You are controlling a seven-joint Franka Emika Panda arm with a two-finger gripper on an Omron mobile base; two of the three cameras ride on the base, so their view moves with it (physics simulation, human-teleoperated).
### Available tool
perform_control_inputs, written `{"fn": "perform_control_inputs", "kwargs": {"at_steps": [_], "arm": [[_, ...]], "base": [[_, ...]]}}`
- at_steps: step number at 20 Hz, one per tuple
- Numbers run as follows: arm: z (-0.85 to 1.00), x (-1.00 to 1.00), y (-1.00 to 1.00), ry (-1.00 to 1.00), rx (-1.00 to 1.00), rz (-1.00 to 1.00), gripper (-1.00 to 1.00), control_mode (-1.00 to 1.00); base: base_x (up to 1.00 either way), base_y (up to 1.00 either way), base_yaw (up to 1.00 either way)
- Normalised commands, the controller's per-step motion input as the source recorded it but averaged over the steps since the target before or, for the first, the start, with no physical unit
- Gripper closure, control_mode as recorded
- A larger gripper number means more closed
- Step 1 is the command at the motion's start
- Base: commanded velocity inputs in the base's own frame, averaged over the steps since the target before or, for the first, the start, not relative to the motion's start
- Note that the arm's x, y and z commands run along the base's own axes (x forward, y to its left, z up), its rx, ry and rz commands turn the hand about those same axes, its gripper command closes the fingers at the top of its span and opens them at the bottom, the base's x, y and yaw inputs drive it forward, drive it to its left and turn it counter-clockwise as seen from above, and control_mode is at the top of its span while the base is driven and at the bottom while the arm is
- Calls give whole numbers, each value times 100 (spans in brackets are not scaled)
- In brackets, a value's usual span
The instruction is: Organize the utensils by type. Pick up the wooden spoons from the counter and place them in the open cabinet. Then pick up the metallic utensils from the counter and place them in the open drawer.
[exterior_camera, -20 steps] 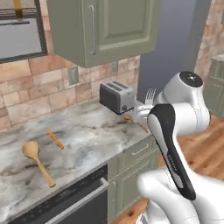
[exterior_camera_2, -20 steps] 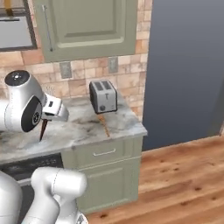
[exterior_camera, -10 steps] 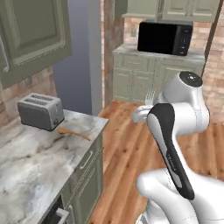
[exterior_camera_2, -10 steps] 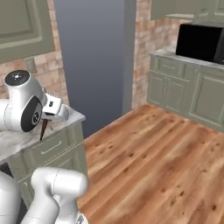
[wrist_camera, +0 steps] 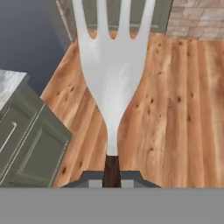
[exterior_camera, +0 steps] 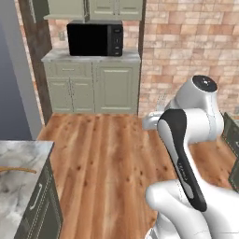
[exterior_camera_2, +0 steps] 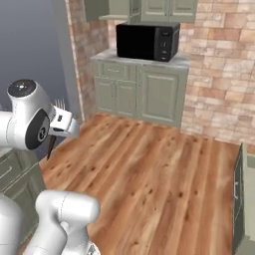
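Observation:
My gripper (wrist_camera: 111,175) is shut on the thin dark handle of a metallic utensil, a fork (wrist_camera: 113,65) with a broad silvery head, held out over the wooden floor. From the right base view the gripper (exterior_camera_2: 61,119) sits beside the arm's big white joint, with the fork's tines (exterior_camera_2: 60,105) poking up and its dark handle hanging below. The left base view also has the tines (exterior_camera: 161,99), above the gripper (exterior_camera: 157,114). A corner of the marbled counter (exterior_camera: 14,196) lies at the lower left, with the tan handle of a wooden spoon (exterior_camera: 17,170) on it. Cabinet and drawer are in view.
Bare wooden floor (exterior_camera: 107,158) stretches ahead. A black microwave (exterior_camera_2: 147,41) stands on far sage-green base cabinets (exterior_camera_2: 139,92) against a brick wall. A sage-green panel (exterior_camera_2: 239,199) juts in at the right edge. The counter corner (wrist_camera: 8,83) and its drawer fronts lie left of the hand.
The whole picture has swung as the base moved: toaster and counter slid off to the left, and the floor and microwave wall came into view. The fork stays in the shut gripper.

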Motion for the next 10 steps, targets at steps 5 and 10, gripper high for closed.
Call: {"fn": "perform_control_inputs", "kwargs": {"at_steps": [5, 10], "arm": [[0, 0, 0, 0, 0, 0, 100, 100], [0, 0, 0, 0, 0, 0, 100, 100]], "base": [[-6, -10, -31], [0, -2, -10]]}}
